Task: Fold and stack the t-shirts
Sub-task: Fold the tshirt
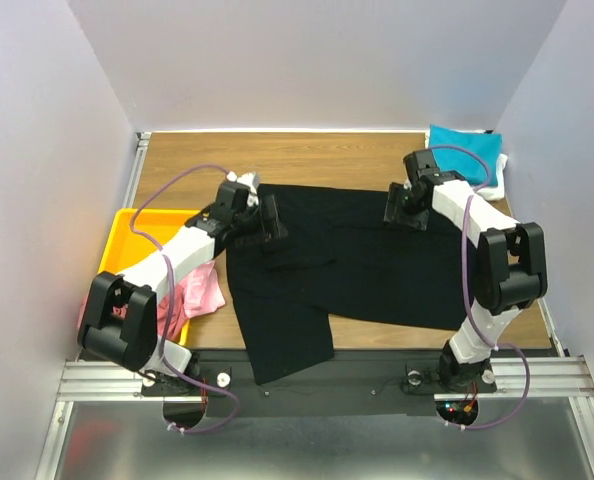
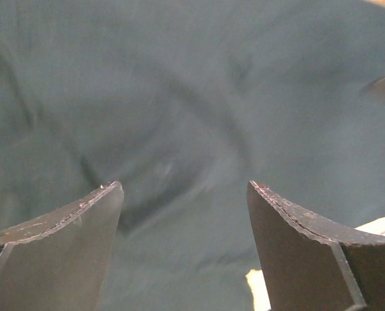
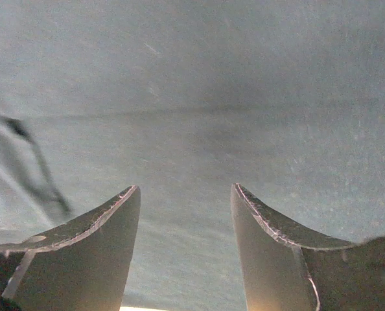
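A large black t-shirt (image 1: pixel 347 265) lies spread across the middle of the table, one flap reaching the near edge. My left gripper (image 1: pixel 274 222) hovers over its left part, open, with only dark cloth (image 2: pixel 192 116) below and nothing between the fingers. My right gripper (image 1: pixel 395 212) hangs over the shirt's upper right part, open too, and empty above the flat black cloth (image 3: pixel 199 97). A teal t-shirt (image 1: pixel 465 148) lies folded on a white one (image 1: pixel 491 186) at the back right. Beside the left arm a pink t-shirt (image 1: pixel 202 290) lies crumpled.
A yellow tray (image 1: pixel 137 235) sits at the left edge of the table. A small white piece of cloth (image 1: pixel 245 180) shows behind the left wrist. White walls close in the table on three sides. Bare wood (image 1: pixel 317 150) shows behind the black shirt.
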`<state>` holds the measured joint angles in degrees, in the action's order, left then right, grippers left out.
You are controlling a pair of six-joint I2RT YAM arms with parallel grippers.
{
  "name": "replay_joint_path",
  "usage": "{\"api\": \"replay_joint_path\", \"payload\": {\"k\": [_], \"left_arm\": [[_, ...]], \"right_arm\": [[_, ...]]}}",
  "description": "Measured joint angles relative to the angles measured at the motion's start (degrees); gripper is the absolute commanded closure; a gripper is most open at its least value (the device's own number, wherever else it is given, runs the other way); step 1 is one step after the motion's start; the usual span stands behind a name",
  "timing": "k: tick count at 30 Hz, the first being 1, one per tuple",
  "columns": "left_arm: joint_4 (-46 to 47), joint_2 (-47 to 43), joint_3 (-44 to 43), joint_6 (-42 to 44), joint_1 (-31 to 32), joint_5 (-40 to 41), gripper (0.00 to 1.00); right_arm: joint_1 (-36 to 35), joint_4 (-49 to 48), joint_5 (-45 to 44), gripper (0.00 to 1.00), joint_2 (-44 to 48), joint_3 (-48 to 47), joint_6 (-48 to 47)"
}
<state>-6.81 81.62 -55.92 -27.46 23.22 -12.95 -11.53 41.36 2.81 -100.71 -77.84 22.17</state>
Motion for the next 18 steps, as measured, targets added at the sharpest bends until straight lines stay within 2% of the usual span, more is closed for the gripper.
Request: {"api": "replay_joint_path", "payload": {"k": [8,18], "left_arm": [[-4.35,-2.80,8.37,-0.79,3.15,3.82,0.20],[-2.36,-1.07,8.68,-2.43,5.77,5.75,0.24]], "right_arm": [[2.51,-2.19,1.09,0.36,0.28,6.19,0.07],[2.84,-4.48,2.23,0.36,1.95,6.78,0.13]]}}
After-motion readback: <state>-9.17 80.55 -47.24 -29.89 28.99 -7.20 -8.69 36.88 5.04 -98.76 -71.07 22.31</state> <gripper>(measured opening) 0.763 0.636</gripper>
